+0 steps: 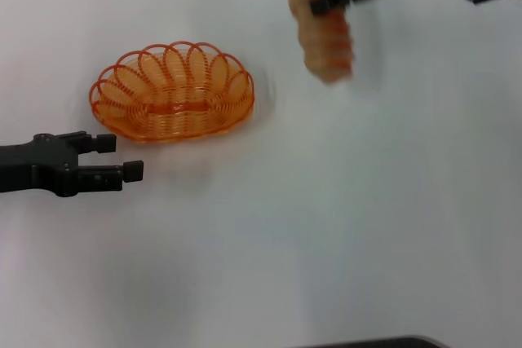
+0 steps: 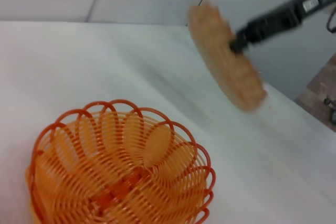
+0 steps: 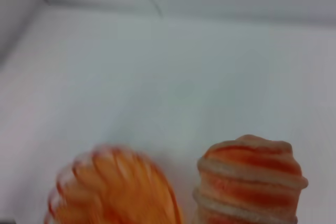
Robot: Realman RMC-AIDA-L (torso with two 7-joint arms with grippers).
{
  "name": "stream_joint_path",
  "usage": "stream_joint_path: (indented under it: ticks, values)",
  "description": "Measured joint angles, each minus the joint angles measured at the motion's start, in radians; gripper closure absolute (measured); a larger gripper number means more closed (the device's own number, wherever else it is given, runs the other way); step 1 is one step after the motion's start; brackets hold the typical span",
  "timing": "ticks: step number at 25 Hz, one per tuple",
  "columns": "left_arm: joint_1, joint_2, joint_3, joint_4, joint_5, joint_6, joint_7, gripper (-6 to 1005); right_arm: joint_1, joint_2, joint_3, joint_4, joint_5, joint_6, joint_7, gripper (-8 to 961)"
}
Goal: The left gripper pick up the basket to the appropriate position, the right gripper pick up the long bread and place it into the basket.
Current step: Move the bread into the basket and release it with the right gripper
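- Idling beside the basket (image 1: 173, 91), on its near left side, the left gripper (image 1: 114, 158) has its fingers spread apart with nothing between them; it sits just clear of the rim, not touching.
- Basket rests on the white table (image 1: 342, 226) and is empty; the wire floor shows bare in the left wrist view (image 2: 121, 174).
- Risk: the left gripper has no hold on the basket, so a hard or off-centre drop could slide or tip the light wire frame.
- Risk: left gripper fingers are close to the basket's near rim, so any sideways drift could nudge it off position before the bread arrives.
- Right of the basket and farther back, the bread (image 1: 323, 22) hangs lifted off the table, well apart from the basket.
- Right gripper (image 1: 325, 2) is closed on the bread partway along its length, not at the middle, so the longer end droops toward the near side.
- Risk: an off-centre grip lets the loaf swing or pivot in the jaws; it could slip out mid-carry.
- Risk: the bread is shorter than the basket, but if it isn't lined up with the long axis an end could catch the looped rim and hang over or roll out.
- Risk: coming in low, the drooping end could hit the rim and shove the basket.
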Motion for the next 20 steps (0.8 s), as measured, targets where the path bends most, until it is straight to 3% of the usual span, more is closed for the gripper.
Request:
stream_joint_path:
  ticks: [6,12,20]
  values:
    - [0.000,0.002,0.000,0.002,-0.006,0.005,-0.032,95,-0.026,0.010,-0.023,0.009,0.179,0.082,-0.267,541]
    - [-0.011,0.002,-0.014,-0.002,-0.013,0.005,-0.046,94,0.042,0.019,-0.160,0.034,0.175,0.092,-0.511,538]
    - [-0.022,0.000,-0.022,-0.012,-0.039,0.010,-0.034,94,0.093,0.060,-0.262,0.025,0.175,0.111,-0.879,535]
